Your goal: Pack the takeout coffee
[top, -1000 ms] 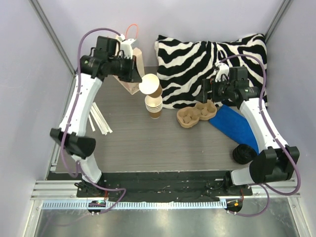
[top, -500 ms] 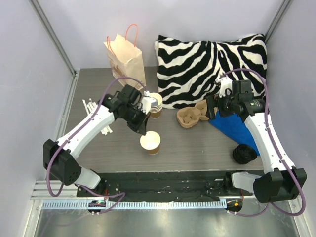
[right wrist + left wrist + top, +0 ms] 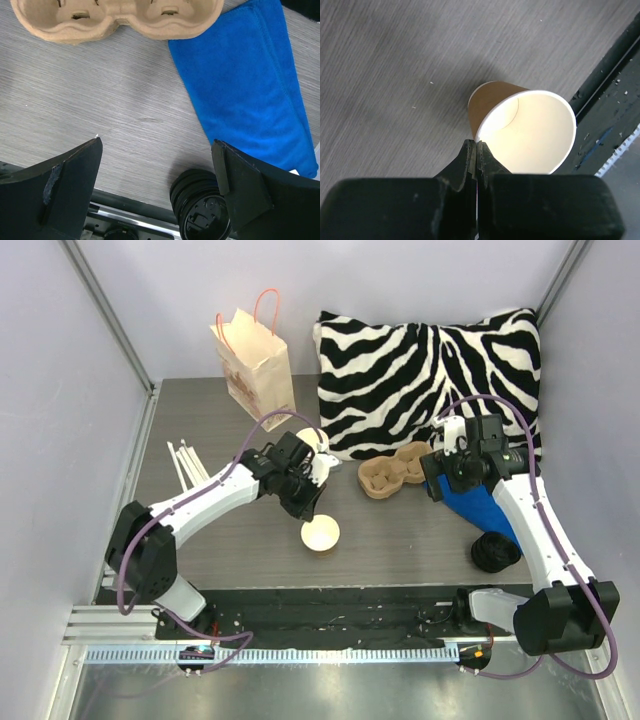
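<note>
The takeout coffee is a brown paper cup [image 3: 320, 534] with an open top and a cream inside, at the near middle of the table. My left gripper [image 3: 308, 510] is shut on its rim. In the left wrist view the closed fingertips [image 3: 476, 144] pinch the cup's [image 3: 525, 130] wall, and the cup tilts over the grey tabletop. I cannot tell whether its base touches the table. My right gripper [image 3: 440, 480] hangs open and empty over the table's right side. Its wrist view shows the jaws [image 3: 157, 145] wide apart above bare tabletop.
A pile of black lids [image 3: 495, 552] [image 3: 202, 207] lies near the right front edge, beside a blue cloth [image 3: 480, 498] [image 3: 250, 90]. A cardboard cup carrier [image 3: 395, 472] [image 3: 117, 17], stacked cups [image 3: 318, 445], a paper bag [image 3: 258, 365], a zebra pillow [image 3: 420, 370] and white sticks [image 3: 188, 465] lie further back.
My left arm has brought the cup from up by the paper bag down to the near middle of the table. The right arm has shifted slightly, still open.
</note>
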`<state>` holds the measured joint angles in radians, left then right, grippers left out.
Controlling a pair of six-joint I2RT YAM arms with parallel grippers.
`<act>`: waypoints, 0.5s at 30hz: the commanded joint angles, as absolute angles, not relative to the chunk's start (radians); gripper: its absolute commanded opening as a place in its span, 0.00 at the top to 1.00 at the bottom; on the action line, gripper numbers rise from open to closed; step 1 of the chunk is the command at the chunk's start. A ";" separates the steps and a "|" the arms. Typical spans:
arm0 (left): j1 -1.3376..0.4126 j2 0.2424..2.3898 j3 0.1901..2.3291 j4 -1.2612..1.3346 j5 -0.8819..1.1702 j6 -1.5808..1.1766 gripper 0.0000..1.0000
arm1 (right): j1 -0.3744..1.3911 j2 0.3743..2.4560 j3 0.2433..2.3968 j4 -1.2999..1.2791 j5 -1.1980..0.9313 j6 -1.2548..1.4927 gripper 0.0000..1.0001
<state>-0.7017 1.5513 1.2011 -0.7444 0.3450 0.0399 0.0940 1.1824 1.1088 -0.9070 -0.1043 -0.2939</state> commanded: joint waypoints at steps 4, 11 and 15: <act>-0.701 1.585 1.232 -0.653 0.264 0.006 1.00 | 0.081 1.155 1.106 -0.903 -0.061 -0.331 0.00; -0.700 1.582 1.247 -0.684 0.258 0.012 0.65 | -0.015 1.164 1.161 -0.986 -0.100 -0.400 0.00; -0.701 1.600 1.295 -0.745 0.267 0.006 0.41 | -0.124 1.166 1.204 -1.063 -0.144 -0.481 0.00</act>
